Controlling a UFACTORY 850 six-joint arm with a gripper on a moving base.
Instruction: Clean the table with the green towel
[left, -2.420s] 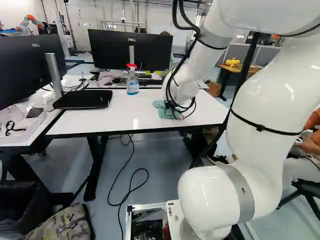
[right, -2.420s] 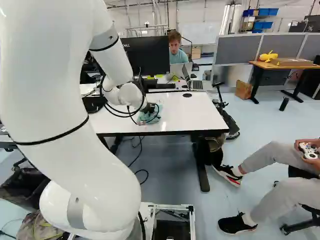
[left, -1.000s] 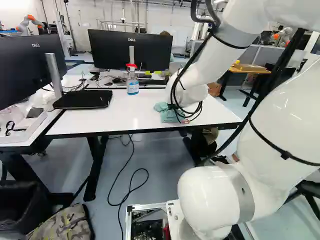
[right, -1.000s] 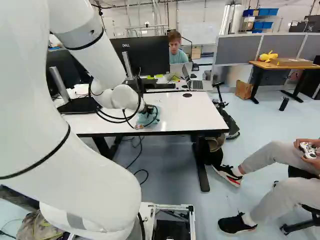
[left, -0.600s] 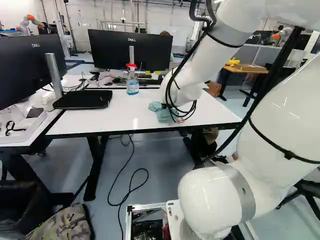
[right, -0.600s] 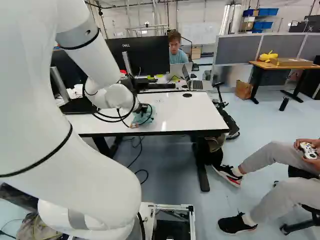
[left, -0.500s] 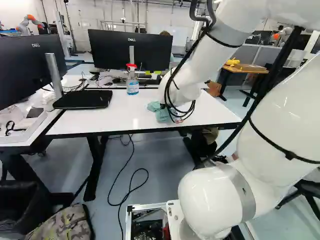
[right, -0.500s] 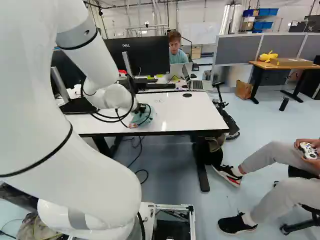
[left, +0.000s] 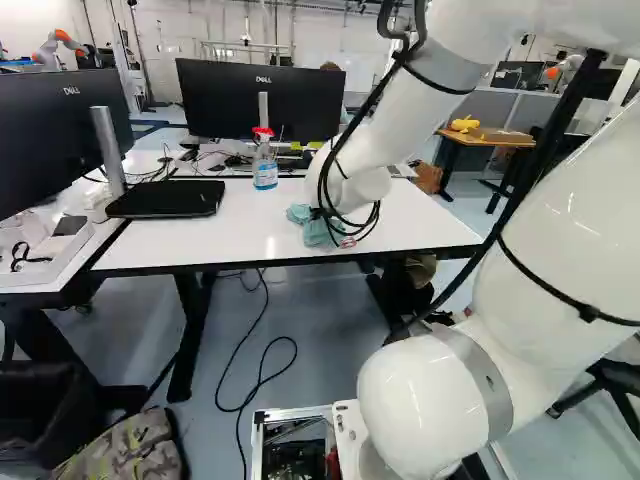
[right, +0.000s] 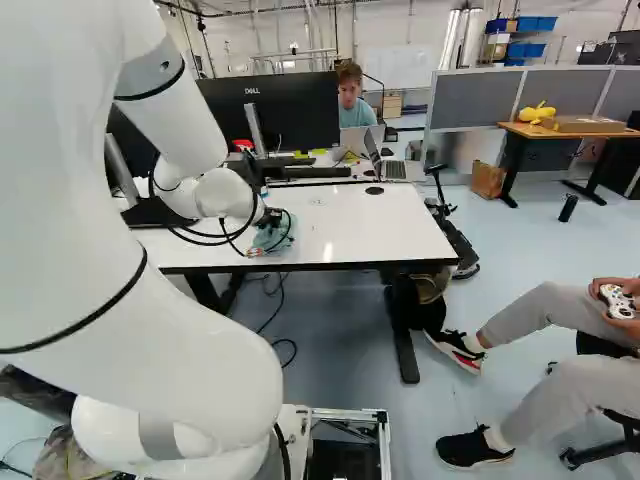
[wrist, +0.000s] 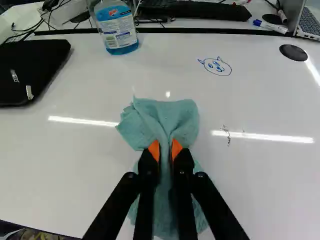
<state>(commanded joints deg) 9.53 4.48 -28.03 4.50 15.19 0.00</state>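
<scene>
In the right base view my gripper (right: 272, 216) shows as a dark part low over the white table (right: 385, 225), partly hidden by arm and cables. The wrist view has the gripper (wrist: 165, 150) shut on the green towel (wrist: 185, 117), a fold pinched between its orange pads. The bunched cloth lies on the tabletop, spreading ahead of and under the fingers. A blue face drawing (wrist: 218, 67) is on the surface farther ahead, to one side, and a small dark scribble (wrist: 227, 135) is beside the towel, nearer the gripper.
A spray bottle (left: 265, 165) with blue liquid stands near the table's far edge. Beside it, toward the left monitor (left: 60, 135), is a closed black laptop. A second monitor (left: 225, 100) and a laptop (right: 395, 169) are beyond. Another robot (left: 60, 45) stands far back.
Over the last second my arm has carried the gripper and towel leftward across the tabletop in both base views, the towel staying gripped. The base has not moved.
</scene>
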